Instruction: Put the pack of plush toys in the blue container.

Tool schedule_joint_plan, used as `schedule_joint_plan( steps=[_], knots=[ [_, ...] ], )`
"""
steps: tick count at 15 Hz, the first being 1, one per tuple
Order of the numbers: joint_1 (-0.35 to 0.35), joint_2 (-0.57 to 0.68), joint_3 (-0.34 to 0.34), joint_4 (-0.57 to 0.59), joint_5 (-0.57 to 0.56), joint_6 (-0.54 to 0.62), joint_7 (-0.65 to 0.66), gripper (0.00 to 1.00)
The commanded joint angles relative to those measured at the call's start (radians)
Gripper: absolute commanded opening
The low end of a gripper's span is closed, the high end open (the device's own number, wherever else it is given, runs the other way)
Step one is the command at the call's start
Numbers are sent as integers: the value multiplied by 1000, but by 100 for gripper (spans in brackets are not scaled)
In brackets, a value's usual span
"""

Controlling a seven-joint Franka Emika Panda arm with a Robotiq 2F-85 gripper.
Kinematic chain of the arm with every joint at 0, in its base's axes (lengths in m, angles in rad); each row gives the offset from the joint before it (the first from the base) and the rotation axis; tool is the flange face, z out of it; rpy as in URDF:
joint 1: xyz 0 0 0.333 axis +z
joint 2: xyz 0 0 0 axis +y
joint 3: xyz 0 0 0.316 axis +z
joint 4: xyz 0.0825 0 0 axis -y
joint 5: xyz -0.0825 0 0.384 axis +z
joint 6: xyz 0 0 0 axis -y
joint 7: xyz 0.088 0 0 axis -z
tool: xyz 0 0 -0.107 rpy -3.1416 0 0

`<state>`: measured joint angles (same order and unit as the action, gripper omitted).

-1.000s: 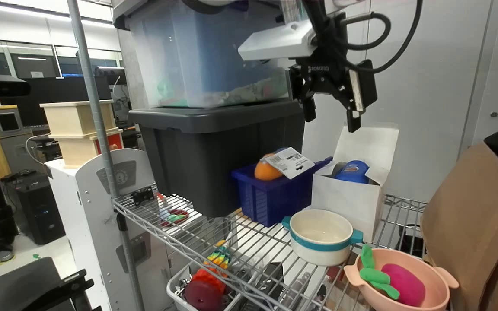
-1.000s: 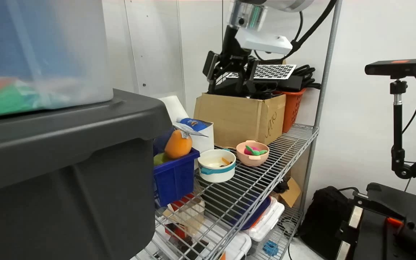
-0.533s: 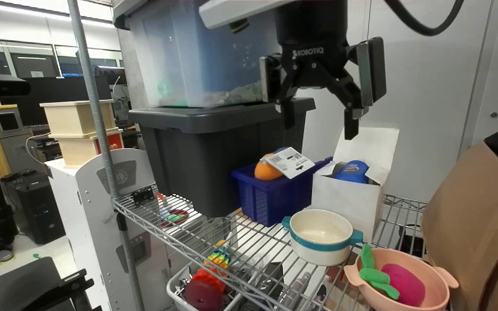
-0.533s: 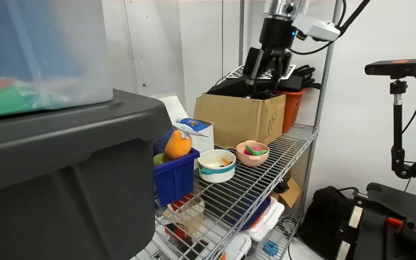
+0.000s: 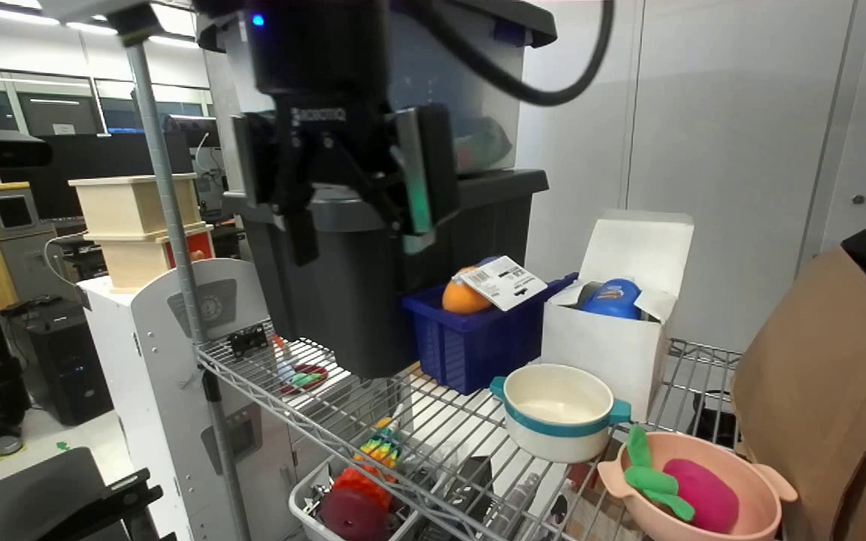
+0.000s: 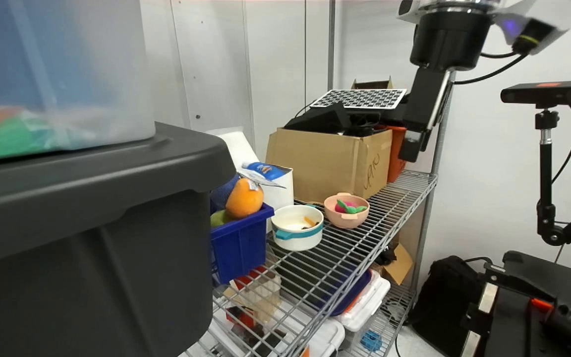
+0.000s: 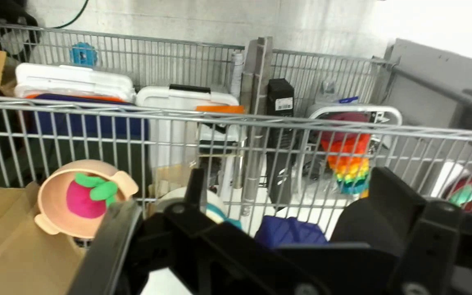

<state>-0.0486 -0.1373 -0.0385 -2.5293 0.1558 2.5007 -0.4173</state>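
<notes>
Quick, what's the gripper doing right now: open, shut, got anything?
Gripper: open, jaws spread apart, holding nothing.

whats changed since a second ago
In an exterior view, the hand has swung left and looms larger; in an exterior view its fingers have shifted right, past the cardboard box. Nothing was grasped or released; they stay spread. The tagged orange plush toy in the blue bin, the teal-handled pot and the pink bowl stayed put.
</notes>
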Motion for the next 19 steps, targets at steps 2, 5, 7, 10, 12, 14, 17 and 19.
schedule_joint_plan(
  steps=[2, 5, 7, 10, 12, 14, 17, 19],
  knots=[
    [102, -250, -14, -163, 72, -107, -75, 100],
    [145, -332, -26, -196, 63, -141, -52, 100],
    [166, -358, -52, -186, 67, -197, -71, 100],
    [162, -335, -43, -179, 33, -174, -32, 100],
    [162, -341, -48, -180, 34, -177, -37, 100],
    [162, -341, -48, -182, 34, -177, -39, 100],
    [163, -341, -49, -184, 34, -177, -40, 100],
    [163, -341, -49, -185, 34, -177, -40, 100]
  ],
)
